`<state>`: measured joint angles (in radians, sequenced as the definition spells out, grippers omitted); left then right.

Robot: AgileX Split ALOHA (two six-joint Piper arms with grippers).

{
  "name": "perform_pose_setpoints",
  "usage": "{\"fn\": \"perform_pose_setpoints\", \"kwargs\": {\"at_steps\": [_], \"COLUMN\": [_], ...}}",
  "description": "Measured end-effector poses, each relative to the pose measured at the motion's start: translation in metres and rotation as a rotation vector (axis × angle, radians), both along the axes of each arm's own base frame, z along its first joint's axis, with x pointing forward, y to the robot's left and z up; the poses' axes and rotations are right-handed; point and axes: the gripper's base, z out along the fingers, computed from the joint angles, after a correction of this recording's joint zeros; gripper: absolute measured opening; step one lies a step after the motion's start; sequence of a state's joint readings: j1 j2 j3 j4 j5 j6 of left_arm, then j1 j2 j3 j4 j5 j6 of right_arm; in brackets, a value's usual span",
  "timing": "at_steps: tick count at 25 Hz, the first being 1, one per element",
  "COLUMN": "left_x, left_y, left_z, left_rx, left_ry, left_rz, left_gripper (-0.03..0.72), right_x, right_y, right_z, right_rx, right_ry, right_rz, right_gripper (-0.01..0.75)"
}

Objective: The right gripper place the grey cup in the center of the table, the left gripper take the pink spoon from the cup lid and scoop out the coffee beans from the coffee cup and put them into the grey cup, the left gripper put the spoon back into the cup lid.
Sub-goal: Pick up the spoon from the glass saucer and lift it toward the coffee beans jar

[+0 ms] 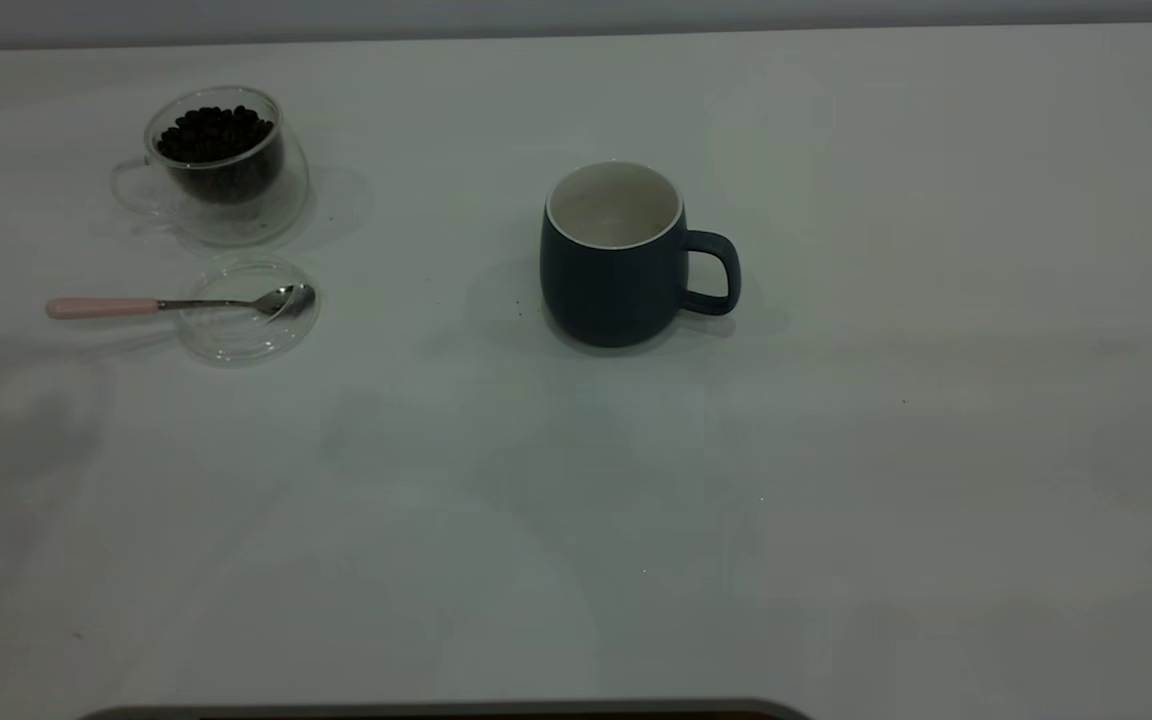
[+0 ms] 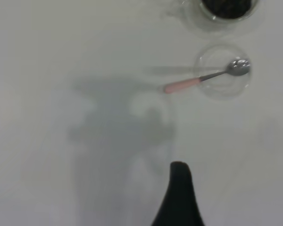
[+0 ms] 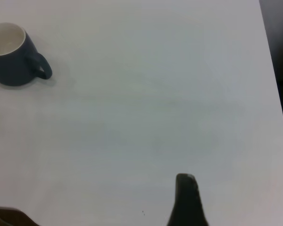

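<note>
The pink spoon [image 1: 176, 303] lies across the cup lid [image 1: 248, 340] on the desk [image 1: 836, 500], well apart from the left end effector [image 2: 179, 197], which is empty, though whether it is open or closed I cannot tell. Its long axis runs sideways in the exterior view, bowl towards the grey cup [image 1: 616, 275]

The dark blue-grey grey cup [image 1: 616, 262] stands upright near the frame's centre on the white surface [image 1: 836, 480], its white inside bare and its handle pointing right. At upper left the clear glass coffee cup [image 1: 221, 165] stands upright, holding dark coffee beans [image 1: 213, 133]. Just below it lies the clear cup lid [image 1: 248, 310], with the pink spoon [image 1: 176, 304] resting bowl-in-lid and its pink handle pointing left.
</note>
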<state>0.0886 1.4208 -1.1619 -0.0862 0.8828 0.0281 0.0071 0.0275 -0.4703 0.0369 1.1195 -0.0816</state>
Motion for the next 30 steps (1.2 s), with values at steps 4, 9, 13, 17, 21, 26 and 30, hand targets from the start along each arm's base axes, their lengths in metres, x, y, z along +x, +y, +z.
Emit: {"fn": "perform_pose_setpoints", "kwargs": {"at_steps": [4, 9, 13, 17, 21, 26, 30], "left_x": [0.020, 0.040, 0.050, 0.057, 0.062, 0.064, 0.063], "left_y": [0.027, 0.060, 0.082, 0.095, 0.101, 0.100, 0.101], "left_z": [-0.024, -0.071, -0.113, -0.150, -0.187, -0.227, -0.257], "left_rx": [-0.113, -0.329, -0.442, -0.519, -0.588, -0.636, -0.668], "left_ry": [0.059, 0.098, 0.122, 0.131, 0.128, 0.147, 0.178], "left_rz": [0.010, -0.027, -0.025, -0.033, -0.051, -0.055, -0.048], "left_gripper": [0.681, 0.681, 0.681, 0.681, 0.681, 0.681, 0.681], "right_x": [0.000, 0.000, 0.000, 0.000, 0.000, 0.000, 0.000], "right_y": [0.000, 0.000, 0.000, 0.000, 0.000, 0.000, 0.000], "right_z": [0.000, 0.000, 0.000, 0.000, 0.000, 0.000, 0.000], "right_rx": [0.000, 0.000, 0.000, 0.000, 0.000, 0.000, 0.000], "right_ry": [0.000, 0.000, 0.000, 0.000, 0.000, 0.000, 0.000], "right_rz": [0.000, 0.000, 0.000, 0.000, 0.000, 0.000, 0.000], "right_gripper": [0.588, 0.588, 0.588, 0.588, 0.588, 0.588, 0.588]}}
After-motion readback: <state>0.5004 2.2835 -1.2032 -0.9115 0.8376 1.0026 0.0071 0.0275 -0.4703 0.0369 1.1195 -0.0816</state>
